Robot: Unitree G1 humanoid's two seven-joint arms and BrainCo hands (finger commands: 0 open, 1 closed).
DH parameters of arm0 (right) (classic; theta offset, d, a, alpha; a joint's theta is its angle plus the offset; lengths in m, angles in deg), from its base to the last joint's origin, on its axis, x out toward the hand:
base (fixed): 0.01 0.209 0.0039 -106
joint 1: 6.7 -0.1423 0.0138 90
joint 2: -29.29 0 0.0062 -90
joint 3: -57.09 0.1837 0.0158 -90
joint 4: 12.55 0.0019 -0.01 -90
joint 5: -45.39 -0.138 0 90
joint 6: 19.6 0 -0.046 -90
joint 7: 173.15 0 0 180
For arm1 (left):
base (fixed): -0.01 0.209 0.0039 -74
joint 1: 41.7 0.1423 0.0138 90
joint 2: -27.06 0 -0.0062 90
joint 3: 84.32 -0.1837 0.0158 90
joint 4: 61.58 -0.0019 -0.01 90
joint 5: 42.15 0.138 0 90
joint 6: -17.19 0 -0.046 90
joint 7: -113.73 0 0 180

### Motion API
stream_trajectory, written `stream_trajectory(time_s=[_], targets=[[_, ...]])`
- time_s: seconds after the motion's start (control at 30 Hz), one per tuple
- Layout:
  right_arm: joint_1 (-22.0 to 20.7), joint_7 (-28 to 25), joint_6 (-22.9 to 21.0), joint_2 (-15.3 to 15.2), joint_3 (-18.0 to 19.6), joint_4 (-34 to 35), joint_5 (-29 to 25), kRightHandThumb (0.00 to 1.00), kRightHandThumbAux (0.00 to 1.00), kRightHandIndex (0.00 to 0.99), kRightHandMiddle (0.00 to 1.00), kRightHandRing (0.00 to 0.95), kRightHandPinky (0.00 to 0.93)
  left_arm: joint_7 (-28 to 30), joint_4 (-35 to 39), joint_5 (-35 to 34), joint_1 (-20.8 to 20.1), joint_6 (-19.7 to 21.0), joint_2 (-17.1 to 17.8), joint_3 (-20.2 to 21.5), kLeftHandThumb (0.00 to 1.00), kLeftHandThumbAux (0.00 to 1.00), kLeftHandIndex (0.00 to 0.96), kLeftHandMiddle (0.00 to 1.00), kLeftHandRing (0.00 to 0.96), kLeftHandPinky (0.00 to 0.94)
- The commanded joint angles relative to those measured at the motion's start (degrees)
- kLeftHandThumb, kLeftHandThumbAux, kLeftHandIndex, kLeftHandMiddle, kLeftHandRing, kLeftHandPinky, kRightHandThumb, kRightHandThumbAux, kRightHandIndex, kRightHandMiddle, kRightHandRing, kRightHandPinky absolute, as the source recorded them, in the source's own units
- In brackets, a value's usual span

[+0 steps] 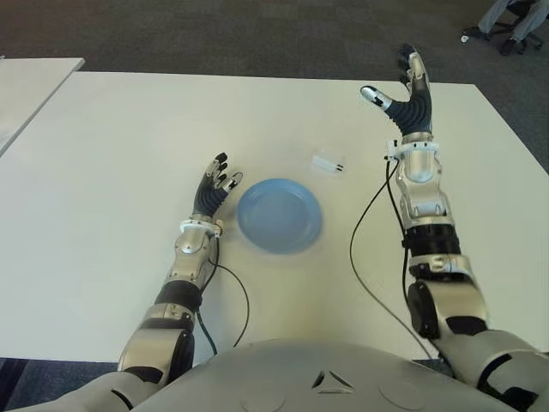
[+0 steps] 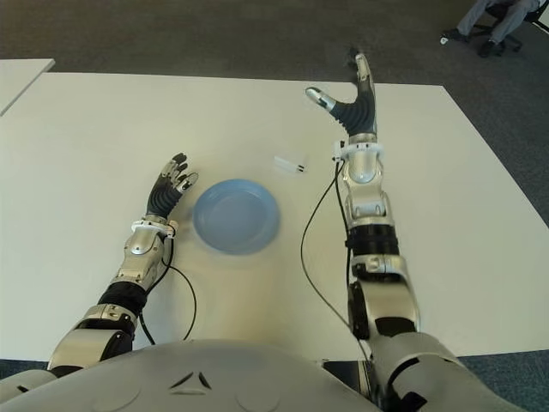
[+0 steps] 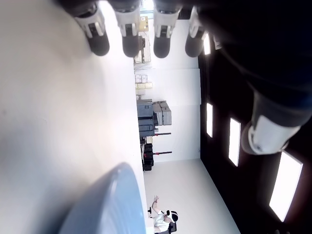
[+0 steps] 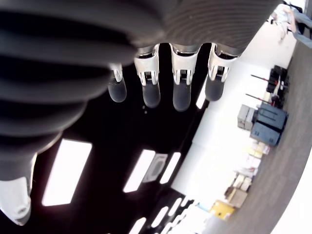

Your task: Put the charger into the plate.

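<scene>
Nothing done yet: charger (image 1: 327,163) lies on the bench (image 1: 103,189) just beyond the empty plate (image 1: 280,215), right hand (image 1: 405,86) raised, spread and empty, left hand (image 1: 216,182) relaxed beside plate.

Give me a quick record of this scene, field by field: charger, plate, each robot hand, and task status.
charger: small white charger lying on the table, beyond the plate toward the robot's right, apart from it
plate: blue plate, nothing in it
left robot hand: open, just left of the plate, holds nothing
right robot hand: open, raised, right of the charger, holds nothing
task status: charger not yet picked up
</scene>
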Motion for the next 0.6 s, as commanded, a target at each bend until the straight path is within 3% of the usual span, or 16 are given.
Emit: stream_trajectory(time_s=[0.03,0.23,0.6], targets=[[-8.78,-2.61,4.16,-5.66,-5.5,-16.51,6.04,0.446,0.459,0.0,0.023,0.017,0.014,-0.06,-1.49,-0.05,1.58,3.19,-0.88,-0.47,0.0,0.54,0.0,0.0,0.0,0.0],[-13.59,-1.92,3.47,-6.17,-9.87,-24.8,9.84,0.393,0.327,0.0,0.002,0.001,0.001,0.26,-0.27,-0.32,2.1,3.92,-0.72,-0.38,0.0,0.543,0.0,0.0,0.0,0.0],[-18.06,-1.82,2.68,-6.45,-15.45,-33.03,13.39,0.36,0.237,0.0,0.0,0.0,0.0,0.22,0.71,-0.23,2.5,4.61,-0.85,-0.5,0.0,0.559,0.0,0.0,0.0,0.0]])
